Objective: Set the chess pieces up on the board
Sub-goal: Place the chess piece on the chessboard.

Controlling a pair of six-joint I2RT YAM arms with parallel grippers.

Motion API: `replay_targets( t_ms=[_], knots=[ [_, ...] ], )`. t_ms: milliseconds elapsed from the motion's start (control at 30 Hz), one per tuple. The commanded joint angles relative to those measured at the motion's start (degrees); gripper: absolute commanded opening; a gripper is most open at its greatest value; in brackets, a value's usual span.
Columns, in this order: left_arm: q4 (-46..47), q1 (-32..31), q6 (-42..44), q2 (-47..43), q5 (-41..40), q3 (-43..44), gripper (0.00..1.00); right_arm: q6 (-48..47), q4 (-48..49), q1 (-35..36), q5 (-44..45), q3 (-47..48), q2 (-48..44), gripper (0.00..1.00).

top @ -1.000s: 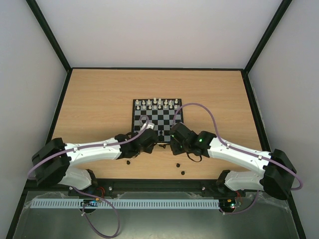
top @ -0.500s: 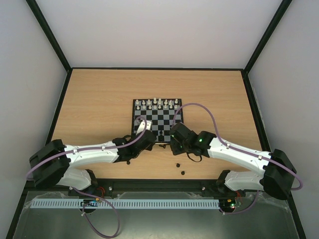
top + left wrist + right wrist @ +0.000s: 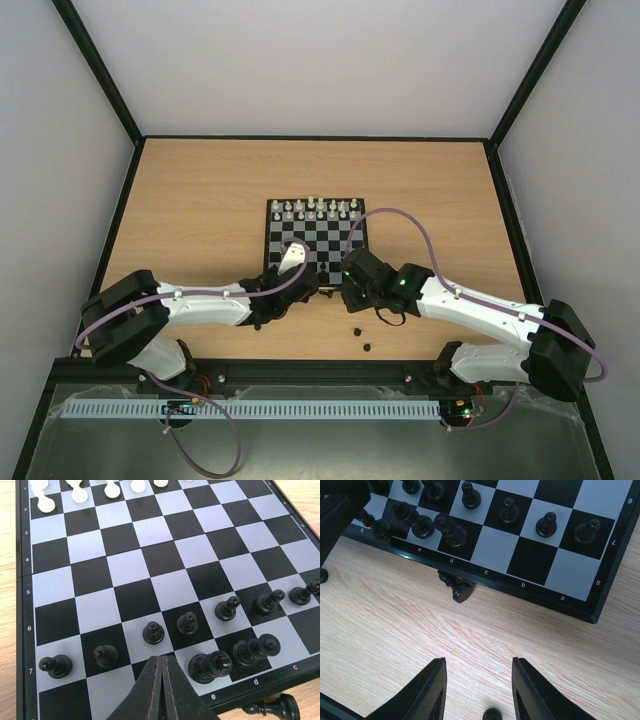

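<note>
While the left gripper hangs over the near edge of the chessboard with its fingers pressed flat together and nothing between them, the right gripper hovers over the wooden table just short of that same edge, its jaws partly spread and gripping nothing. Eight black pawns stand in a line on the second rank from the near side, and a few taller black pieces stand behind them on the nearest rank. A toppled black piece lies on its side on the table, right against the board's dark border. A small black piece sits on the wood between the right fingers, apart from both. The white pieces fill the two far ranks. In the overhead view both wrists crowd together and hide the board's near edge, with two loose black pieces on the table below the right wrist.
</note>
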Motion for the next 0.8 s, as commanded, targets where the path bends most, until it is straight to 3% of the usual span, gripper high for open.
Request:
replay_targets(
  t_ms=[0,767],
  knots=[
    [3.13,0.40,-0.17,1.86,-3.09,-0.66,0.02,-0.99,-1.04,0.16,-0.73,-0.84,-0.92,0.36],
    [6.05,0.45,-0.56,4.94,-6.19,-1.35,0.04,-1.07,-0.77,0.19,-0.80,-0.94,-0.76,0.36]
  ],
)
